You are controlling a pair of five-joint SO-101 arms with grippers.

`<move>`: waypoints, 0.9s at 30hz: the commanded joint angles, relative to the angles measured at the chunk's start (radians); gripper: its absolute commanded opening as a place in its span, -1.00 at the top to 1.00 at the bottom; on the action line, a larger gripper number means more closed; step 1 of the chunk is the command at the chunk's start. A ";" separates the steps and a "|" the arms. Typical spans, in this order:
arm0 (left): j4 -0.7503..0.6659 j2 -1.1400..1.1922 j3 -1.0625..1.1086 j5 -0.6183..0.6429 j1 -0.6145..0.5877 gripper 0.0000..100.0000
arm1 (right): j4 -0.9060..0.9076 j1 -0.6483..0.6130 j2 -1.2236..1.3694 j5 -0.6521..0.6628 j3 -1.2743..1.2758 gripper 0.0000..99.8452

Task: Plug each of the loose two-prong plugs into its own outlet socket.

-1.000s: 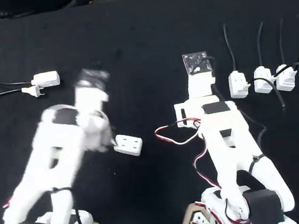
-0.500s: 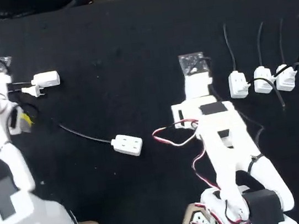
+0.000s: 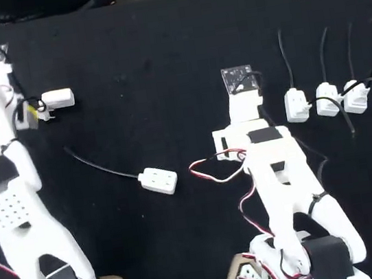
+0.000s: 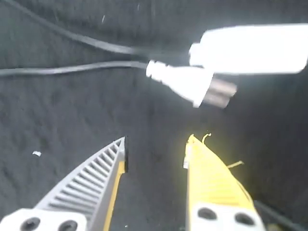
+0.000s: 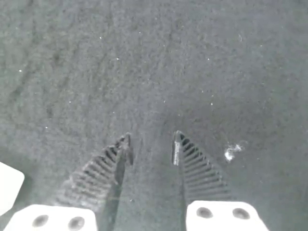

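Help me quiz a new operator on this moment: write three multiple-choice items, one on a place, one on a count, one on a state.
1. Where is the left claw?
A) by the two-prong plug, near the high view's left edge
B) in the middle of the high view
C) near the high view's right edge

2. How many white corded blocks lie in the row at the right?
A) two
B) three
C) five

3. How do the left claw's jaws stand?
A) shut on the plug
B) shut on a cord
C) open, holding nothing

Answers:
1 A: the left wrist view shows the plug just ahead of the claw.
2 B: the high view shows three side by side.
3 C: bare cloth shows between the jaws.
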 commanded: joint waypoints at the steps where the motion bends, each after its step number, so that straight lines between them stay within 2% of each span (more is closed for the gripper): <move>1: 0.086 0.051 -0.278 0.114 0.021 0.59 | -0.021 -0.012 -0.042 0.002 -0.013 0.72; 7: 0.118 0.195 -0.443 0.373 0.042 0.59 | -0.018 -0.012 -0.048 0.002 -0.013 0.72; 21: 0.077 0.465 -0.773 0.644 0.041 0.59 | -0.020 -0.012 -0.050 0.003 -0.016 0.72; 27: 0.031 0.531 -0.808 0.809 0.013 0.59 | -0.020 -0.012 -0.050 0.003 -0.016 0.72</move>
